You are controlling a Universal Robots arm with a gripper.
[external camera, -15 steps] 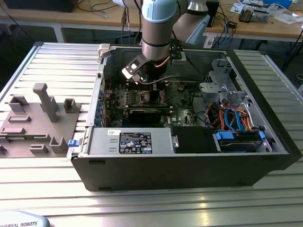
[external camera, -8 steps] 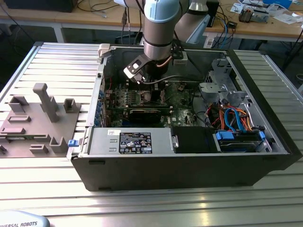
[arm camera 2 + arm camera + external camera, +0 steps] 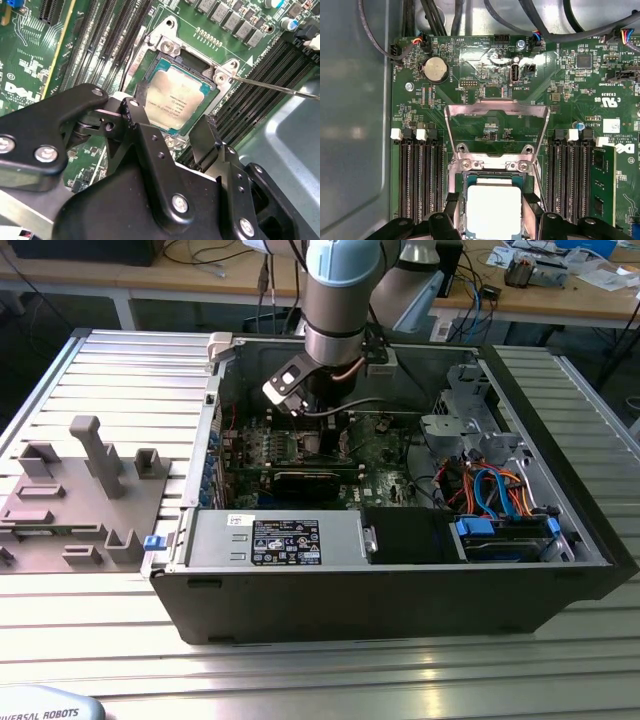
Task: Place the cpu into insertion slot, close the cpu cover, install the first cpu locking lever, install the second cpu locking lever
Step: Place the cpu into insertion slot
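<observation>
CPU (image 3: 494,207) sits in the slot (image 3: 200,67) between your gripper's (image 3: 170,127) open, empty fingers; cover (image 3: 496,111) remains raised, both levers unlatched as far as visible.

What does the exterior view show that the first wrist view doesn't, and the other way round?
Exterior view: the robot arm reaching down into the open computer case, a grey tray at the exterior view's left, and a labelled box along the case's near wall.
First wrist view: the cpu sitting in its slot, the cover swung open and not over the cpu, and a round battery.
Both: the green board.
</observation>
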